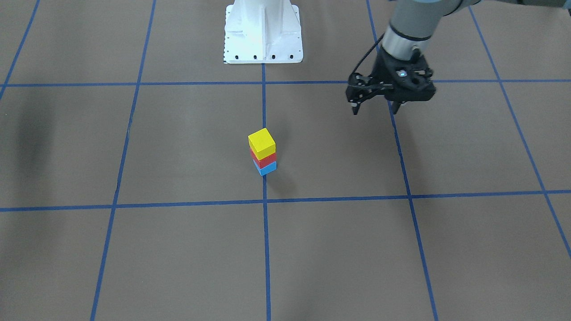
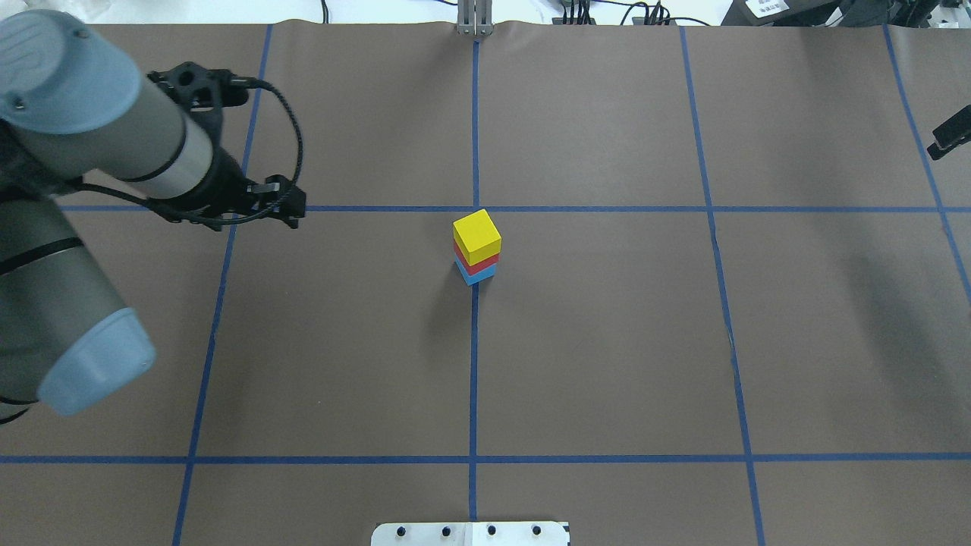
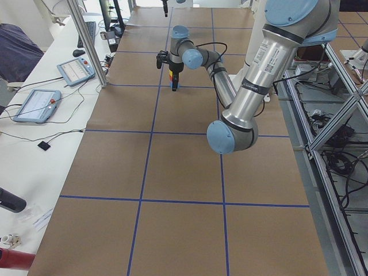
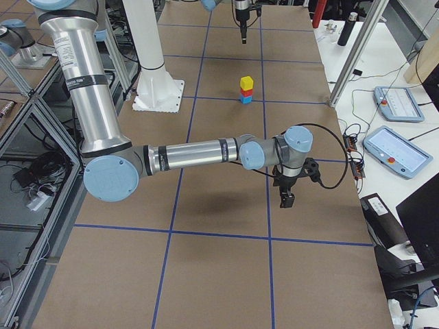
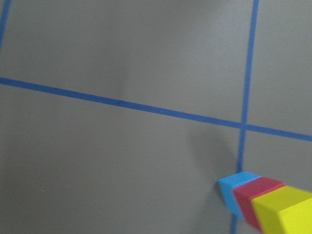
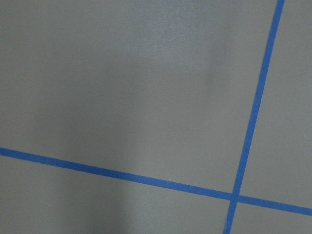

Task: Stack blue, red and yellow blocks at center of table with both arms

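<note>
You have the three blocks standing as one upright stack on the centre tape line of the tabletop (image 1: 178,147), with the blue block (image 1: 268,168) at the bottom, the red block (image 1: 263,159) on it and the yellow block (image 1: 262,142) on top. In the overhead view your left tool (image 1: 375,109) hangs above the tabletop, well apart from the stack at about ten o'clock, its fingers spread with nothing between them. Your right tool (image 4: 287,200) is far out at about two o'clock from the stack, and it is wide open.
</note>
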